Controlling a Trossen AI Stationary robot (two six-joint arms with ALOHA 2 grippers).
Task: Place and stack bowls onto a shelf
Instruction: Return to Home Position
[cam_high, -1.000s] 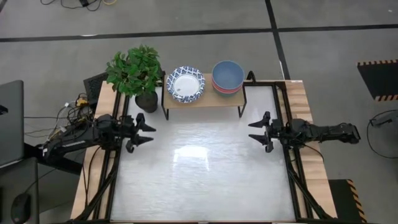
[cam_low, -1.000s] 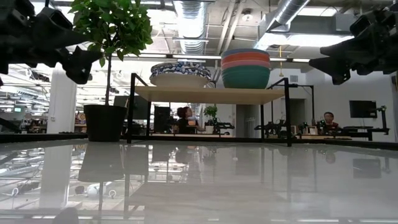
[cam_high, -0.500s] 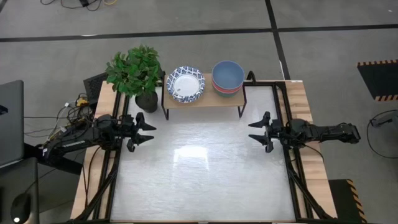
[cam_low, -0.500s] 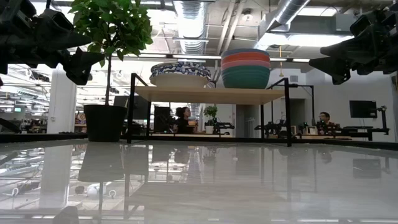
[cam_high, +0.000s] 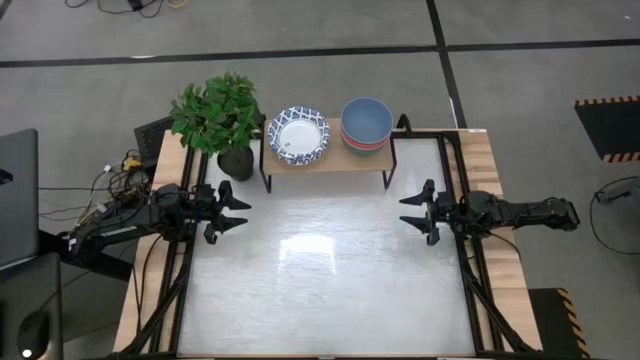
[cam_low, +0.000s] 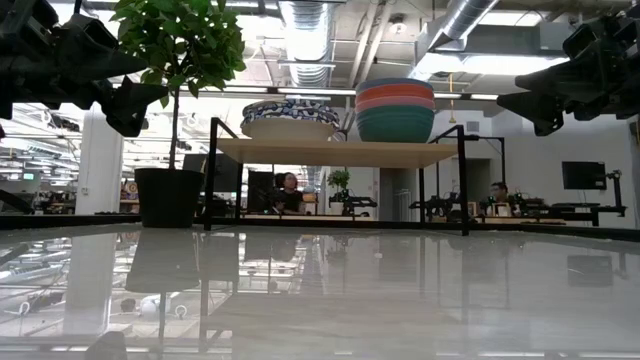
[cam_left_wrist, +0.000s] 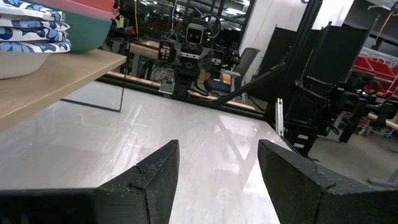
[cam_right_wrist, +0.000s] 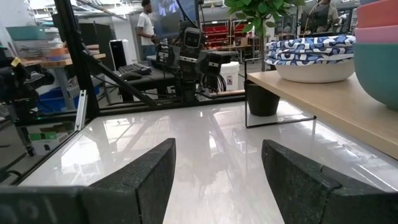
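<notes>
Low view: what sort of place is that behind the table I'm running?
Most likely an open-plan robotics lab or workshop: exposed ceiling ducts overhead, a seated person at a workstation in the background, and what looks like another robot rig on a bench in the right wrist view.

Overhead, the blue bowl (cam_high: 366, 119) hides the teal bowl (cam_low: 395, 124).

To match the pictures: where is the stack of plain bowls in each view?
High view: the stack of plain bowls sits on the right end of the shelf.
Low view: upper middle, on the shelf.
Left wrist view: cut off, behind the patterned bowls.
Right wrist view: cut off, nearer than the patterned bowls.
Shared landmark: the patterned bowls beside it.
</notes>
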